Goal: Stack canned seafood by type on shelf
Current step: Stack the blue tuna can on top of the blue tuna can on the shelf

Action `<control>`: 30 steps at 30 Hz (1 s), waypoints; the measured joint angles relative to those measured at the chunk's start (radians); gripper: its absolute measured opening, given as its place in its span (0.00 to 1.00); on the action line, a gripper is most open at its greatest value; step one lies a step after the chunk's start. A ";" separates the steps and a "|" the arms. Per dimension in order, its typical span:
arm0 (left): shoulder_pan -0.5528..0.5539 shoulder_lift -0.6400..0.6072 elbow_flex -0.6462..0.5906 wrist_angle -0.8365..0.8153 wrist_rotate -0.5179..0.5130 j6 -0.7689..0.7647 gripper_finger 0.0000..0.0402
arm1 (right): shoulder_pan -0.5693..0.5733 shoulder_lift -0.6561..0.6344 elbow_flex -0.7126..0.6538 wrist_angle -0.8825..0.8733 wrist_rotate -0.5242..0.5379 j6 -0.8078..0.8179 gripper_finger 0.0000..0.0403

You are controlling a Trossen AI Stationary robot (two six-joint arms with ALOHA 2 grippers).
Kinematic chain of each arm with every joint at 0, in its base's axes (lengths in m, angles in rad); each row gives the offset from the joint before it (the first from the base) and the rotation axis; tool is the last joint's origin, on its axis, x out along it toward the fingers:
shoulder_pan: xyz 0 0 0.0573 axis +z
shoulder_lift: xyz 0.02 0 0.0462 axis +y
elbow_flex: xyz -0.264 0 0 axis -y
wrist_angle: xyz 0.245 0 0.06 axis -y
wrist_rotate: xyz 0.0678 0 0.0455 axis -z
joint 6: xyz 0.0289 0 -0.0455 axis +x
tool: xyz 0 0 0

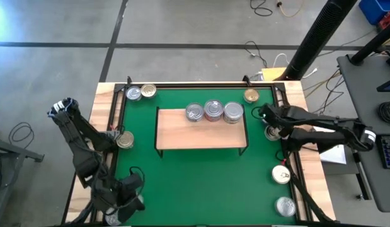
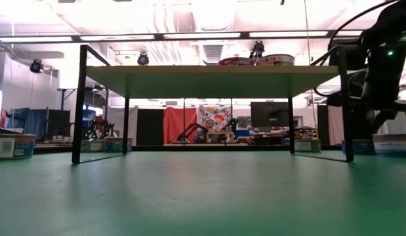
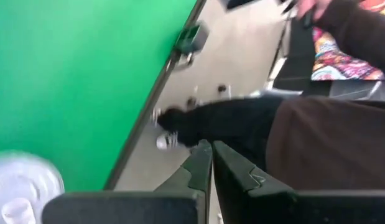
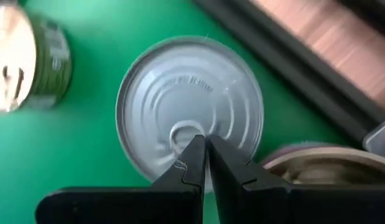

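Observation:
The light-wood shelf [image 1: 201, 133] stands mid-table on the green mat, with three tins [image 1: 214, 111] in a row along its far edge. From the low view I see their rims [image 2: 255, 60] on the board. Loose tins lie at the far left [image 1: 140, 93], the left edge [image 1: 125, 140], the far right [image 1: 251, 96] and the near right [image 1: 281, 174]. My right gripper [image 1: 267, 121] is shut, its tips [image 4: 203, 146] over a silver tin [image 4: 189, 106] beside the right rail. My left gripper [image 1: 128, 192] [image 3: 211, 152] is shut and holds nothing at the near left corner. My right gripper's shut fingertips [image 4: 193, 155] stand over the ringed lid of the silver tin, near its pull tab [image 4: 183, 134], slanting down from above. Whether they touch the lid I cannot tell. The tin sits flat on the mat.
A gold-toned tin [image 4: 21, 62] and another tin [image 4: 316, 163] lie close to the silver one. The black rail [image 4: 292, 62] and wooden border run just past it. Another tin [image 1: 285, 205] sits at the near right. A person's leg [image 3: 292, 137] shows beyond the table edge.

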 joint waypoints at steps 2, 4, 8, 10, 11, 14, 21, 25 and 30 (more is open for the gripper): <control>0.000 -0.029 0.000 -0.002 -0.046 0.062 0.00 | 0.051 -0.005 0.000 0.001 0.001 0.001 0.03; 0.000 -0.059 0.000 -0.006 -0.098 0.116 0.00 | 0.103 0.003 0.002 0.001 0.006 0.003 0.03; 0.000 -0.119 0.000 -0.007 -0.180 0.209 0.00 | 0.195 0.039 0.005 -0.001 0.022 0.028 0.03; 0.000 -0.146 0.000 -0.008 -0.207 0.237 0.00 | 0.220 0.055 0.009 -0.005 0.042 0.052 0.03; 0.000 -0.159 0.000 -0.008 -0.215 0.242 0.00 | 0.226 0.057 0.012 -0.009 0.049 0.062 0.03; 0.000 -0.184 0.000 -0.008 -0.228 0.246 0.00 | 0.230 0.054 0.039 -0.013 0.083 0.055 0.03; 0.000 -0.197 0.000 -0.018 -0.235 0.275 0.00 | 0.178 0.071 0.071 -0.059 0.158 0.033 0.03; 0.000 -0.192 0.000 -0.030 -0.235 0.270 0.00 | 0.123 0.076 0.052 -0.048 0.164 0.003 0.03; 0.000 -0.191 0.000 -0.037 -0.235 0.264 0.00 | 0.060 0.098 0.024 -0.014 0.146 -0.125 0.03</control>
